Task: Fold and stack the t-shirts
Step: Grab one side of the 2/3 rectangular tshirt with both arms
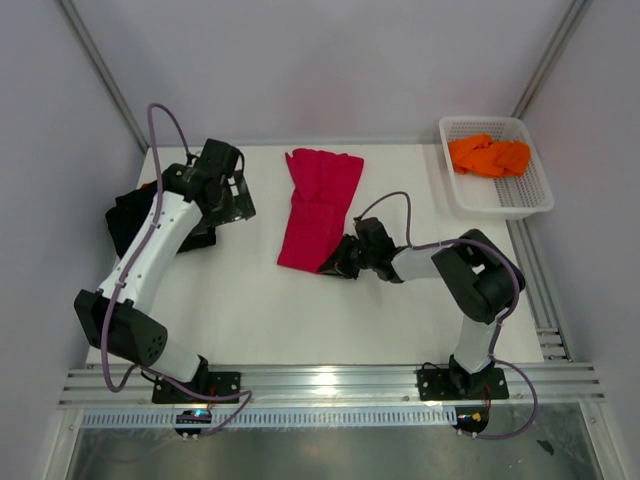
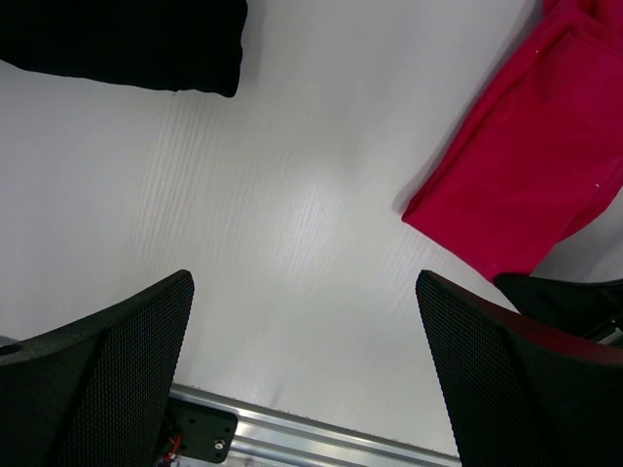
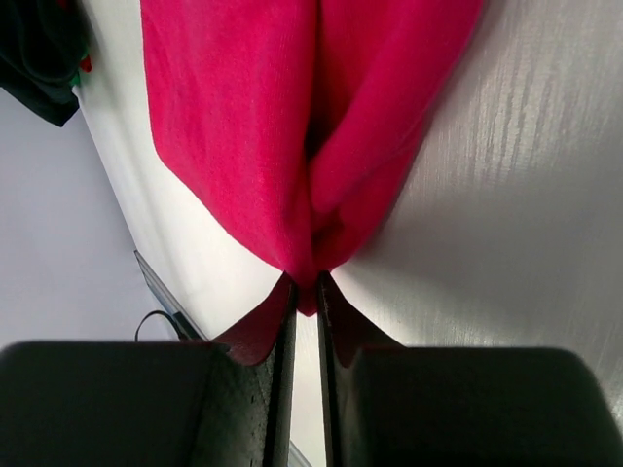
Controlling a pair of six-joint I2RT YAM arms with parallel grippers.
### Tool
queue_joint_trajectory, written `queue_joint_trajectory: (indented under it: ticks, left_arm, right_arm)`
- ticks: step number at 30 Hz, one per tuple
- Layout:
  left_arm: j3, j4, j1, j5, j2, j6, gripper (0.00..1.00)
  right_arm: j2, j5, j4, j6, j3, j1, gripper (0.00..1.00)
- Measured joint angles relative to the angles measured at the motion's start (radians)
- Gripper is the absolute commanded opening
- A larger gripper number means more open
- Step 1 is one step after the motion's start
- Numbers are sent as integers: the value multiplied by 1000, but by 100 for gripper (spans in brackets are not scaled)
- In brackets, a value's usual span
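A crimson-red t-shirt [image 1: 320,205] lies folded lengthwise in the middle of the table, running from the far side toward me. My right gripper [image 1: 342,260] is at its near right corner, and in the right wrist view the jaws are shut on the crimson-red t-shirt [image 3: 282,146] with its edge pinched between them. A black t-shirt [image 1: 128,218] lies at the left edge, partly under my left arm. My left gripper [image 1: 228,195] hovers open over bare table between the black t-shirt [image 2: 127,44] and the crimson one [image 2: 526,185]. An orange t-shirt [image 1: 488,155] is bunched in the basket.
A white mesh basket [image 1: 505,195] stands at the far right corner. An aluminium rail [image 1: 330,380] runs along the near table edge. Grey walls and frame posts close in the left, far and right sides.
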State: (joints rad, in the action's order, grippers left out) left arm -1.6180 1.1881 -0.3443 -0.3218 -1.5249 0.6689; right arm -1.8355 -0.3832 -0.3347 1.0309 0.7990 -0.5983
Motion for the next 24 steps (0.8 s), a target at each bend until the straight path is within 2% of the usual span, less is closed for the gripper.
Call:
queue_joint_trajectory:
  ticks: [5,12,19,24]
  left_arm:
    - [70,-1,0,1,32,3,99]
    - [68,-3,1,2,25,-2,99]
    - [12,-7,1,11,-32,-16,99]
    - [2,-8,3,30,-64,-19,99]
  right_arm:
    - [0,0,-2,0,0,0,8]
    - [35,-19,21,-19,-22,-3,7]
    - [206,-30,207,-145,-51,-73,6]
    - [356,-42,335,-204,-158,-100,6]
